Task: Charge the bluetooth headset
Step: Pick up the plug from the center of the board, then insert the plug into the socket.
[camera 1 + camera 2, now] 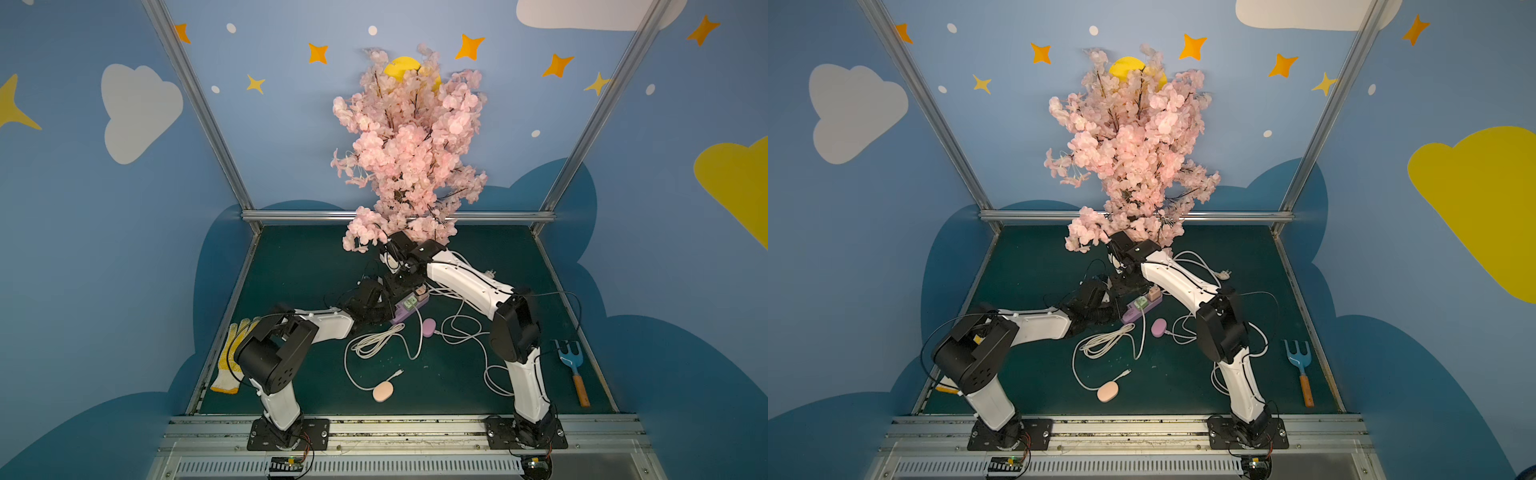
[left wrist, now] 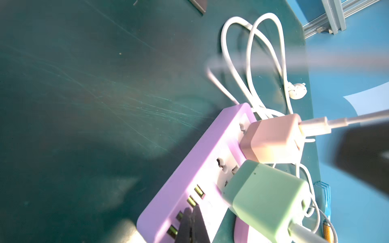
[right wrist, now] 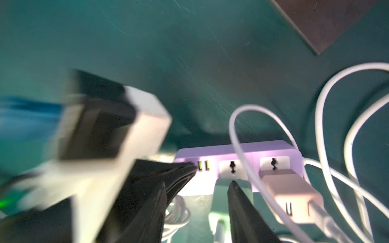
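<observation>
A purple power strip [image 1: 398, 316] [image 2: 189, 168] lies mid-mat with a green charger [image 2: 265, 199] [image 3: 221, 189] and a pink charger [image 2: 271, 138] plugged in. My left gripper [image 2: 190, 212] is shut, its tips pressing on the strip beside the USB ports. My right gripper [image 3: 197, 185] hovers open just over the strip, one finger in front of the green charger and nothing clamped. A purple oval bluetooth headset case [image 1: 428, 327] lies by the strip with a white cable in it. A peach case [image 1: 382, 392] lies nearer the front; its cable's free plug [image 1: 400, 372] rests on the mat.
A pink blossom tree [image 1: 411, 158] stands at the back, just behind the right wrist. A bundled white cable [image 1: 374, 343] lies in front of the strip, with more loops beside the right arm. A glove [image 1: 232, 357] lies at the left edge, a blue rake [image 1: 569, 365] at the right.
</observation>
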